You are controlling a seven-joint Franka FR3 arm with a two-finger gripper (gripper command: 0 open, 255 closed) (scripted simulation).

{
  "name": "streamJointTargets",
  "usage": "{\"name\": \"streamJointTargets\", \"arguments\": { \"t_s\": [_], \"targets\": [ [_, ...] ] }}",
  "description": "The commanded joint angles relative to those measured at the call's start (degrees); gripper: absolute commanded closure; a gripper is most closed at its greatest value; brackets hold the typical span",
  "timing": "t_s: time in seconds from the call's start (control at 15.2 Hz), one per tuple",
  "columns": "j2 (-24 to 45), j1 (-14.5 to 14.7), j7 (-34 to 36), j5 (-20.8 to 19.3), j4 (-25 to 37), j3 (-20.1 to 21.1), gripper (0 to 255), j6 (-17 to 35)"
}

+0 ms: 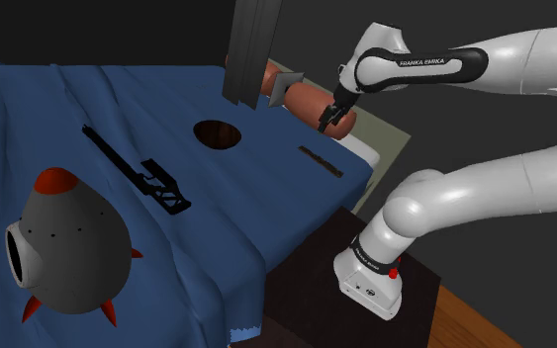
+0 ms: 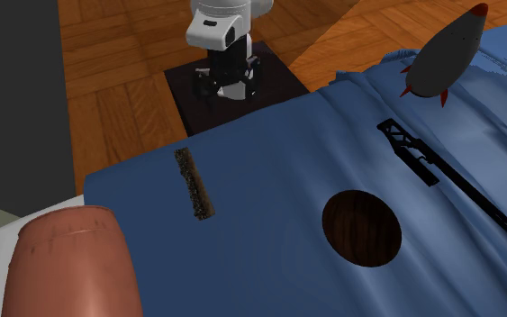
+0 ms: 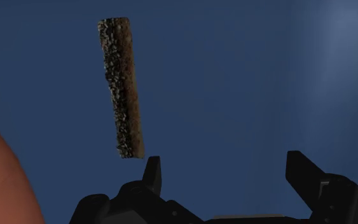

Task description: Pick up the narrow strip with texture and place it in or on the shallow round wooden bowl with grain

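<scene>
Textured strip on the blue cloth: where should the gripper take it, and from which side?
Take the strip at its middle, across its narrow width, coming down from above. It lies flat on the blue cloth, long and thin, so probably only its long edges offer a bite. The gripper is open.

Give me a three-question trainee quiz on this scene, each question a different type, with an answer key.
1. True or false: the fingers are shut on the textured strip.
2. In the second exterior view, the round bowl lies between the strip and which thing? A) the long black tool B) the robot's stand C) the reddish cylinder
3. Fill in: the strip lies on a ___ cloth.
Key: 1 false, they stand open and apart from it; 2 A; 3 blue.
</scene>
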Motion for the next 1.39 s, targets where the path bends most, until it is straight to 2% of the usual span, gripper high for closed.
{"name": "streamJointTargets", "arguments": {
  "t_s": [0.0, 0.33, 0.59, 0.79, 0.92, 0.99, 1.32],
  "targets": [
    [3.2, -0.5, -1.6, -0.8, -0.7, -2.4, 0, 4.0],
    [12.4, -0.8, -6.4, -1.4, -0.8, -8.7, 0, 13.2],
    [21.4, 0.3, -11.9, 1.0, 0.5, -14.2, 0, 20.6],
    [29.0, 2.2, -17.9, 6.1, 2.2, -18.4, 0, 25.8],
    [34.6, 3.6, -23.8, 12.1, 3.7, -20.8, 0, 28.9],
    [36.6, 4.0, -26.2, 14.8, 4.3, -21.3, 0, 29.8],
    [42.2, 3.9, -32.1, 23.1, 4.6, -20.1, 0, 33.8]
  ]
}}
